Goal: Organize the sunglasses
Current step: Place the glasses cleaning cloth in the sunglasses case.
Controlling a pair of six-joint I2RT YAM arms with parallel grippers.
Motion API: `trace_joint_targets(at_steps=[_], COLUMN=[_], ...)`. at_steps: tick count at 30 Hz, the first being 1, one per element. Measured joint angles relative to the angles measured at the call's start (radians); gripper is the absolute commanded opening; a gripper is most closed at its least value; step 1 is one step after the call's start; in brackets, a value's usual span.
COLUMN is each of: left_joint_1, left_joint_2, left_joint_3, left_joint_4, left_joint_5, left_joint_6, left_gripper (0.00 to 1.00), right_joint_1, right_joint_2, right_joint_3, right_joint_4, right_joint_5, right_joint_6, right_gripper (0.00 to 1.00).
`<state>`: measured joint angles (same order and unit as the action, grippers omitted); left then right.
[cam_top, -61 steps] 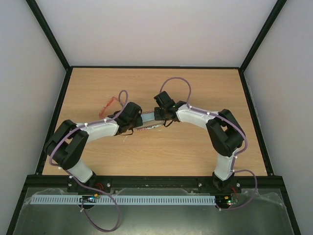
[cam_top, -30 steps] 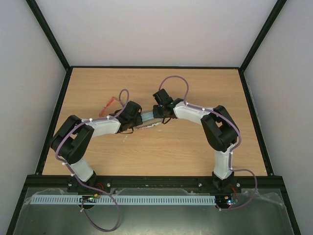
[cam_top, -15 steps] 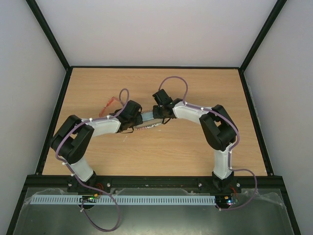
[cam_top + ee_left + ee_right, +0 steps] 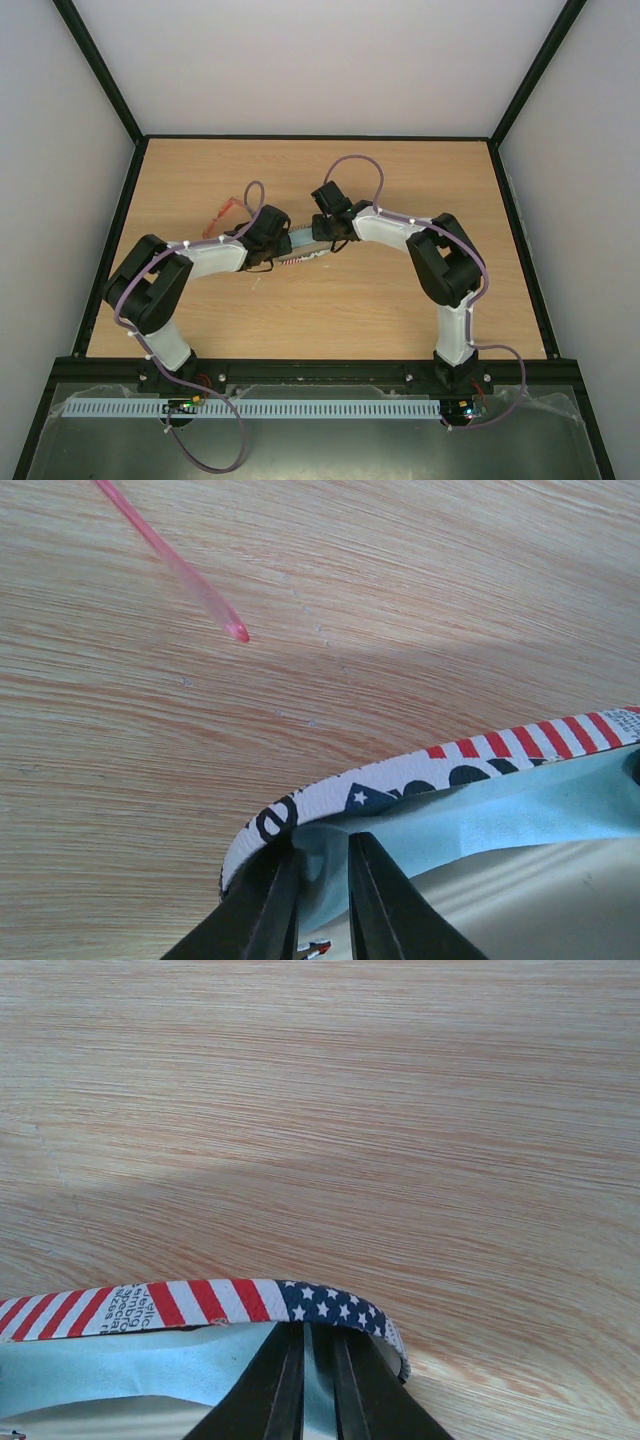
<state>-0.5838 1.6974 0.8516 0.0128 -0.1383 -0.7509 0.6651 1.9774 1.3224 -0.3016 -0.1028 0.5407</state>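
The sunglasses [image 4: 225, 212], red-orange and slim, lie on the table to the left of and behind my left wrist; one thin temple arm [image 4: 190, 580] shows in the left wrist view. The flag-printed case [image 4: 300, 258] lies between my two grippers, with the light blue cloth [image 4: 500, 815] inside its opened rim [image 4: 480, 755]. My left gripper [image 4: 322, 865] reaches into the case's left end, jaws slightly apart around a fold of cloth. My right gripper [image 4: 318, 1345] is in the case's right end [image 4: 340, 1308], jaws nearly together on a strip of cloth [image 4: 120, 1370].
Bare wooden table [image 4: 420, 180] stretches behind and to the right of the arms. A black frame [image 4: 320, 137] borders the table, and white walls stand on three sides. Purple cables loop over both forearms.
Over two seconds both elbows drew slightly inward, while the grippers stayed at the case's two ends. In the last half second almost nothing moves in the top view.
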Motion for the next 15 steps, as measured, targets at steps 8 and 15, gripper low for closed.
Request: trace_joint_targets(at_steps=[8, 15], left_joint_1=[0.000, 0.000], left_joint_2=[0.000, -0.010], left_joint_3=[0.000, -0.001], left_joint_4=[-0.004, -0.011], left_joint_5=[0.000, 0.006], left_joint_6=[-0.001, -0.006], left_gripper=[0.20, 0.23], right_joint_1=[0.000, 0.000], right_joint_2=[0.000, -0.003], right_joint_3=[0.000, 0.000], right_joint_4=[0.000, 0.000], right_joint_5=[0.000, 0.000], right_joint_6=[0.002, 0.003], right_gripper=[0.13, 0.16])
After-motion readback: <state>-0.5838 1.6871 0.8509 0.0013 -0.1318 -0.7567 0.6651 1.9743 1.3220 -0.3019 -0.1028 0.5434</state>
